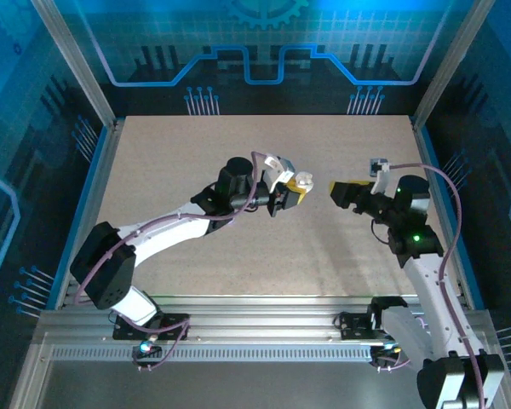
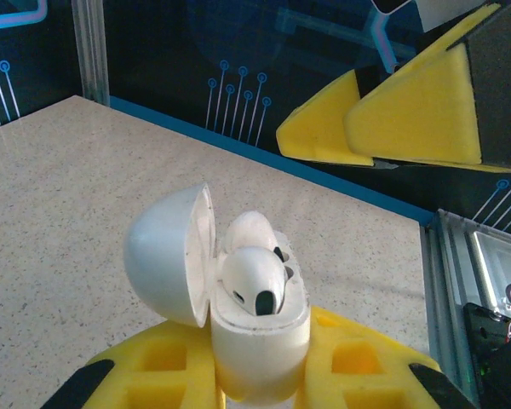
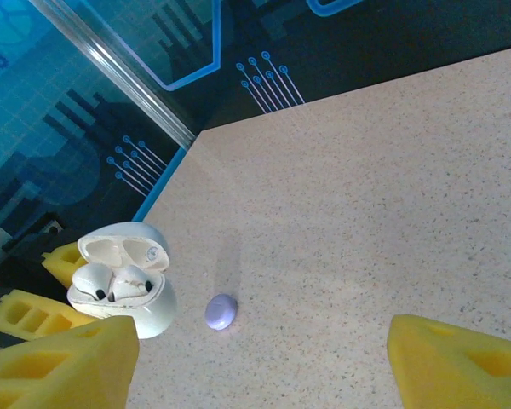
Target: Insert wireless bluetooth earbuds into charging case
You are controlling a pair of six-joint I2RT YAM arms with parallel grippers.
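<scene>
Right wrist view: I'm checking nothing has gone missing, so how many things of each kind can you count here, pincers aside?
Charging case, lid open: 1
White earbuds, seated in the case: 2
Lavender round piece, lying loose beside the case: 1
Total: 4

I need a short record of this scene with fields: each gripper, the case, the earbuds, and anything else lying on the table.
left gripper: shut on the charging case, holding it up off the table
lid: open, swung back
earbuds: two white ones, both seated in the case
right gripper: open, empty, apart from the case
also on table: one small lavender round piece, lying free
</scene>
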